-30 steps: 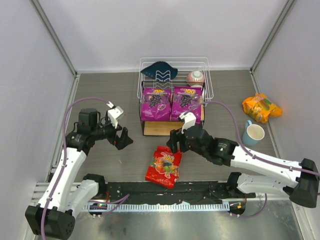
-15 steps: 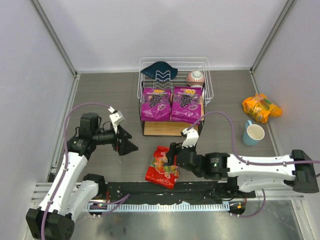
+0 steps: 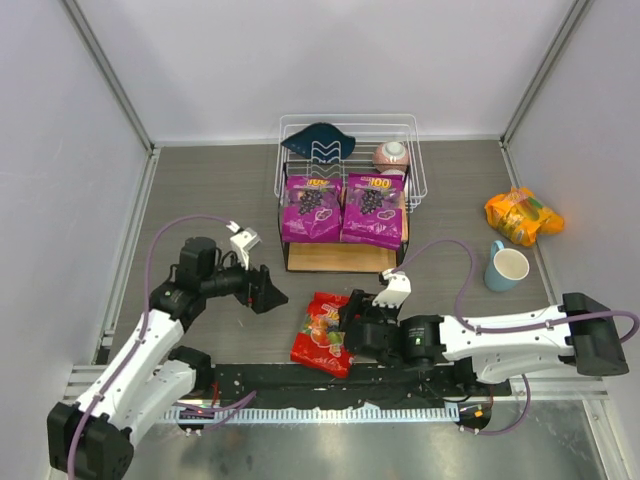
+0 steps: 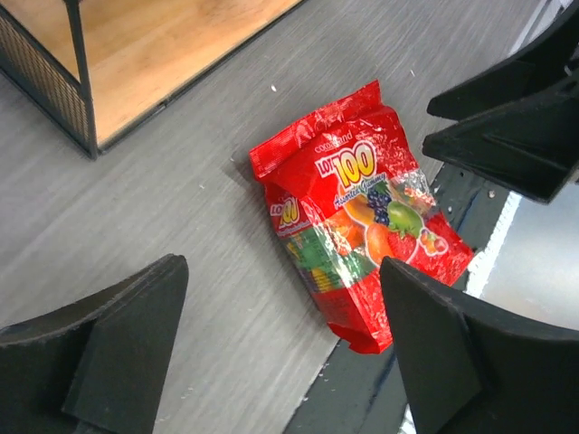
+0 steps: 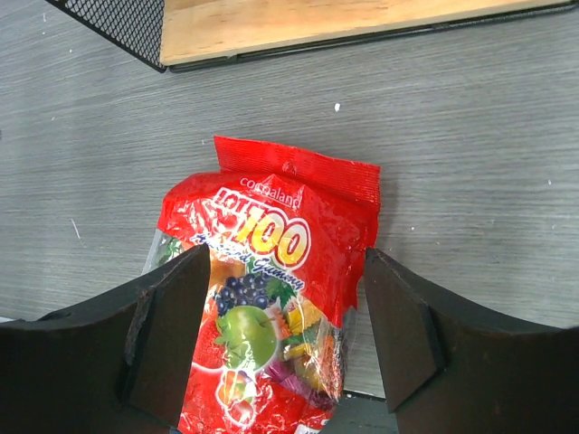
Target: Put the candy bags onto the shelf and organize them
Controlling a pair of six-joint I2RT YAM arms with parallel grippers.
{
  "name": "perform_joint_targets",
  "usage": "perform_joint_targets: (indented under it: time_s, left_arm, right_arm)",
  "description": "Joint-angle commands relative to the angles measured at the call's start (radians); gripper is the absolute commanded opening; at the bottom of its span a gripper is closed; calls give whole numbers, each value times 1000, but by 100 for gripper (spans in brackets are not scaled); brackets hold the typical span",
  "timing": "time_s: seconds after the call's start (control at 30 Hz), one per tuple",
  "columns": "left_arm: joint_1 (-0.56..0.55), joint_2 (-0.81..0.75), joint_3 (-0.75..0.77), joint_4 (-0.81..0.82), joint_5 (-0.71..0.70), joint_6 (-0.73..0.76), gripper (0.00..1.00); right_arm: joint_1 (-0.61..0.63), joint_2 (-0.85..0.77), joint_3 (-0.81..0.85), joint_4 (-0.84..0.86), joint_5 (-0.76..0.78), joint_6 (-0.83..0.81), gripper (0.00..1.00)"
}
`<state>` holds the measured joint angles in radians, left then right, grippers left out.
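A red candy bag (image 3: 322, 333) lies flat on the table near the front edge, below the shelf (image 3: 340, 258). It shows in the left wrist view (image 4: 357, 208) and the right wrist view (image 5: 267, 307). My right gripper (image 3: 348, 318) is open and is above the right part of this bag. My left gripper (image 3: 268, 290) is open and empty, left of the bag (image 4: 280, 353). Two purple candy bags (image 3: 311, 208) (image 3: 371, 209) lie side by side on the shelf's top board. An orange-yellow candy bag (image 3: 522, 215) lies at the far right.
A white wire basket (image 3: 410, 150) behind the shelf holds a dark blue cloth (image 3: 317, 140) and a pink-white ball (image 3: 390, 154). A light blue mug (image 3: 505, 266) stands right of the shelf. A black rail (image 3: 330, 378) runs along the front edge.
My right gripper has come down and forward from in front of the shelf until its fingers are above the right part of the red bag. My left gripper has moved right and forward toward the bag. The bag has not moved.
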<state>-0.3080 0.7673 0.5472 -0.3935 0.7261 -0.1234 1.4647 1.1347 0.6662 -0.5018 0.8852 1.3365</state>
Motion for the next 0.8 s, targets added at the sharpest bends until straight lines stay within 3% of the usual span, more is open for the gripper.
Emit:
perform_joint_targets:
  time_s: [0.0,0.17,0.37,0.77]
  left_arm:
    - [-57,81,16,73,-82,-70,100]
    - [-185,191,34,74,-112,-82,100]
    - [-258,262,43,87,-134,-71,100]
    - [-295,263,43,93,-154,-50,100]
  right_arm:
    - [31,22,-7,-33,100,170,74]
    - [74,69,26,-99,126,251,74]
    - [95,66,4,-124,121,343,74]
    - [146,123,-28,-47,41,412,73]
